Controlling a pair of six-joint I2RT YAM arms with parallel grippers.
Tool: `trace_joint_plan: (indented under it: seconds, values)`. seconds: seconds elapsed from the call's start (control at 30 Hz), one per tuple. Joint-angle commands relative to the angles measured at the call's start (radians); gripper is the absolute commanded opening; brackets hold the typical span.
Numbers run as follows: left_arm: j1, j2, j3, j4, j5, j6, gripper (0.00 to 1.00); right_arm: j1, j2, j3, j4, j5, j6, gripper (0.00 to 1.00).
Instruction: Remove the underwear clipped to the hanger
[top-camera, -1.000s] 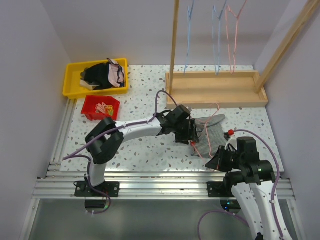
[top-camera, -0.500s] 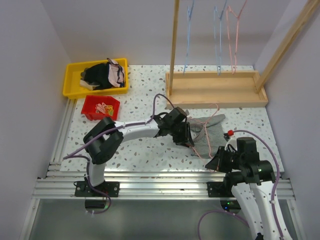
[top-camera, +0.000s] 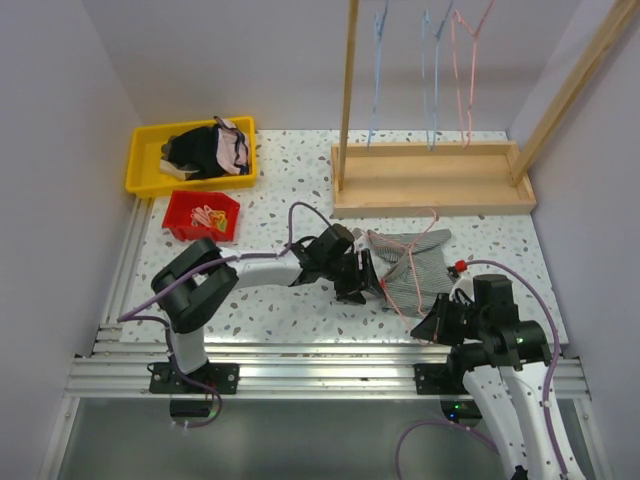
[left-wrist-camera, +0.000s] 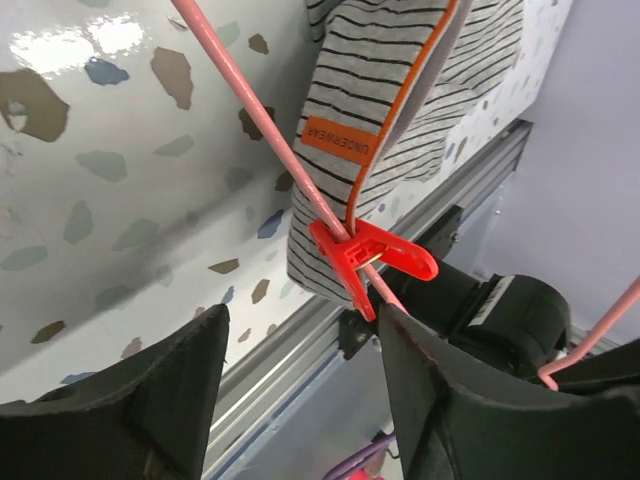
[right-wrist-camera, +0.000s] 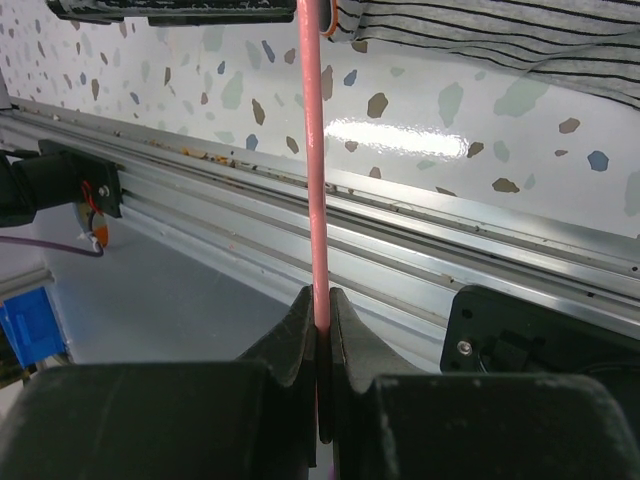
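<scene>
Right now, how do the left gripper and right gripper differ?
The left gripper has open jaws, holding nothing; the right gripper is shut on the pink hanger. The left gripper faces the red clip on the striped underwear; the right gripper sits by the front rail. Both are black.

grey briefs (top-camera: 415, 268): left edge under left claw (top-camera: 365, 278) | pink hanger (left-wrist-camera: 250, 110): ends cut off | red bin (top-camera: 183, 230) contents: unclear
</scene>
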Motion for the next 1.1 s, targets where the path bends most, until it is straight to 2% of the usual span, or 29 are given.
trace_joint_plan:
  seconds: [0.0,0.17,0.2,0.27,0.3,0.5,0.6,0.7,1.07]
  values:
    - [0.007,-0.026,-0.029,0.177,0.057,-0.092,0.66,-0.004,-0.002,0.004,-0.003,0.038,0.006,0.00]
    - [0.016,-0.095,-0.108,0.329,0.032,-0.214,0.79,-0.003,-0.006,0.002,-0.005,0.044,0.008,0.00]
    - [0.018,-0.111,-0.127,0.356,0.019,-0.225,0.84,-0.004,-0.008,0.004,-0.005,0.046,0.009,0.00]
    - [0.025,-0.143,-0.129,0.344,0.004,-0.227,0.95,-0.004,-0.009,0.001,-0.005,0.046,0.012,0.00]
    - [0.028,-0.148,-0.099,0.278,-0.016,-0.213,1.00,-0.003,-0.009,-0.001,-0.005,0.047,0.014,0.00]
    - [0.047,-0.048,0.096,-0.003,-0.016,-0.089,0.97,-0.004,-0.006,-0.002,-0.001,0.052,0.016,0.00]
    - [0.045,0.001,0.144,-0.052,0.007,-0.061,0.89,-0.004,-0.005,0.002,-0.005,0.057,0.014,0.00]
    - [0.047,0.021,0.165,-0.103,0.028,-0.020,0.86,-0.003,-0.006,0.004,-0.008,0.057,0.014,0.00]
    - [0.051,0.093,0.260,-0.186,0.051,0.036,0.82,-0.003,-0.011,-0.001,-0.005,0.058,0.017,0.00]
